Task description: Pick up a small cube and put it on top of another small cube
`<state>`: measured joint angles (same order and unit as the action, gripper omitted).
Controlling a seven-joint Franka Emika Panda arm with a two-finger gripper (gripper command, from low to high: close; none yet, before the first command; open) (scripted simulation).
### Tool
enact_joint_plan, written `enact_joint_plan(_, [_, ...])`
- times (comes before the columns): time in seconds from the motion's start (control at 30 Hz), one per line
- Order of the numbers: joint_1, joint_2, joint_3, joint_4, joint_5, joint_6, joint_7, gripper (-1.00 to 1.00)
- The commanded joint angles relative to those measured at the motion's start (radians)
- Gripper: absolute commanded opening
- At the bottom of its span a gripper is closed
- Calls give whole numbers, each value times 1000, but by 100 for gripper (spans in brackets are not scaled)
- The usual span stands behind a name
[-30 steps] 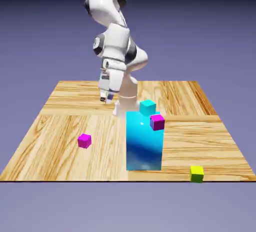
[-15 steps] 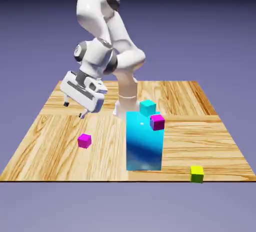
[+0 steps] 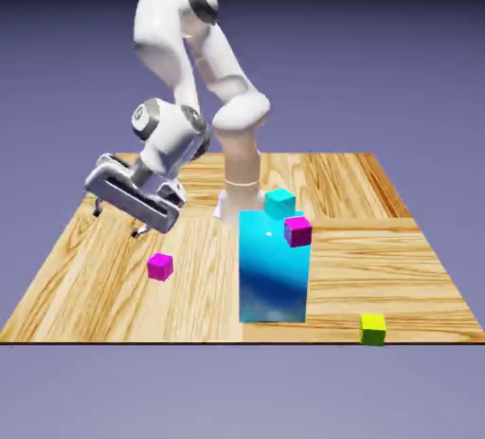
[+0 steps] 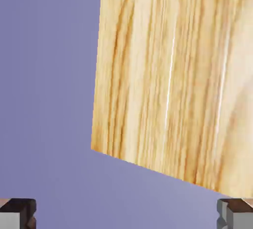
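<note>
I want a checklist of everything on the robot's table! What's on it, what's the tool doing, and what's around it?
Surface: wooden table, corner and edge show in the hand view.
Job's things: magenta cube alone on the wood; yellow-green cube at the near edge.
Clutter: tall cyan block, small cyan cube beyond it, second magenta cube by its top.
Tool: tool open, empty, hovering above the table's left side in the exterior view.
Cables: nothing seen.
Surroundings: plain blue-violet backdrop.

A tall cyan block (image 3: 274, 268) stands on the wooden bench (image 3: 379, 238). A small cyan cube (image 3: 279, 203) is just behind its top. A second magenta cube (image 3: 297, 230) is at its upper right edge.
</note>
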<state>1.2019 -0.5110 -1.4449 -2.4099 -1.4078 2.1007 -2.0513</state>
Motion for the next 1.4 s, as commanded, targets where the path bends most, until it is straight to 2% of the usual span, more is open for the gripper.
enact_joint_plan(0.0, [11, -4, 14, -17, 5, 4, -44, 0])
enact_joint_plan(0.2, [63, -33, 85, -118, 37, 32, -304, 0])
enact_joint_plan(0.6, [-10, -8, -282, -286, -15, 87, -826, 0])
enact_joint_plan(0.67, [-12, -7, -296, -293, -17, 89, -846, 0])
enact_joint_plan(1.03, [260, -116, -676, -214, -244, 118, -726, 0])
enact_joint_plan(1.07, [260, -116, -676, -214, -244, 118, -726, -100])
enact_joint_plan(1.37, [52, -33, -386, -274, -71, 96, -818, -100])
